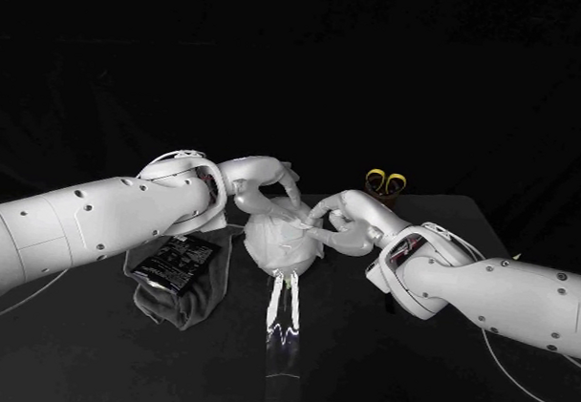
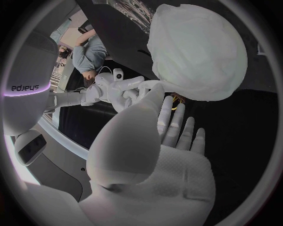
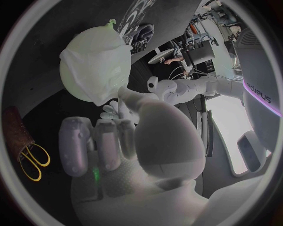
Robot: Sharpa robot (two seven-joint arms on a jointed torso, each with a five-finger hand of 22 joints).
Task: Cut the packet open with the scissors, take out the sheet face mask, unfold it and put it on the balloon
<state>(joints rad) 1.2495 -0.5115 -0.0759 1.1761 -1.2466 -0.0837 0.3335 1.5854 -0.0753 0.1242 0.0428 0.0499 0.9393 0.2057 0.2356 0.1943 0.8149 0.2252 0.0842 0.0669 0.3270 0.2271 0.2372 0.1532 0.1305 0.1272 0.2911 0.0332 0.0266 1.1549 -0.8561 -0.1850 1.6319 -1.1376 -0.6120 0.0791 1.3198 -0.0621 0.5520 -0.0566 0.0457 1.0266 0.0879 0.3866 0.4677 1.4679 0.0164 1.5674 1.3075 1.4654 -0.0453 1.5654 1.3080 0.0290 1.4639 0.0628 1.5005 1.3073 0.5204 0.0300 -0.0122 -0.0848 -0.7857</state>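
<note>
Centrally over the tabletop (image 1: 407,361): balloon (image 3: 96,38) wrapped in the pale sheet face mask (image 1: 281,234). At its far left side, left hand (image 1: 257,184), part open, fingers bent and apart, grasping nothing. Against its right side, right hand (image 1: 330,220), fingers curled at the mask's edge; cannot tell whether pinching or merely touching. Left of the balloon, black packet (image 1: 178,259) lying on a dark cloth (image 1: 180,307). Behind, yellow-handled scissors (image 1: 385,182), upright in a brown holder (image 3: 14,129).
</note>
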